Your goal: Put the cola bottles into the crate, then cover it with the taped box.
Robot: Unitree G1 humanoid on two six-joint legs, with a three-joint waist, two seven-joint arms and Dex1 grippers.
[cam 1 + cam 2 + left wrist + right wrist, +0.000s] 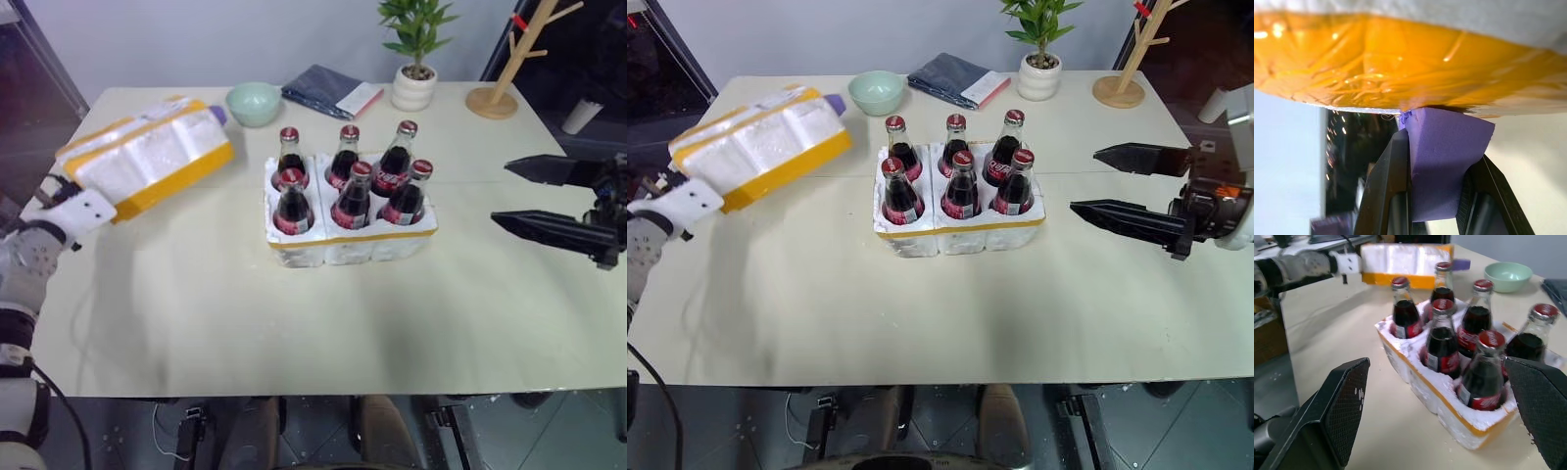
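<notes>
Several cola bottles (351,196) with red caps stand upright in the wells of the white crate (343,250) at the table's middle. The taped box (147,157), white with wide yellow bands, hangs tilted above the table's far left. My left gripper (1442,147) is shut on a purple foam block (1444,161) fixed to the box's yellow side. At the right, my right gripper (509,196) hovers open and level beside the crate, apart from it, its fingers (1347,396) holding nothing.
Along the table's far edge are a mint bowl (253,103), a folded dark cloth with a card (331,91), a potted plant (414,59) and a wooden stand (505,59). Bare tabletop (294,323) lies in front of the crate.
</notes>
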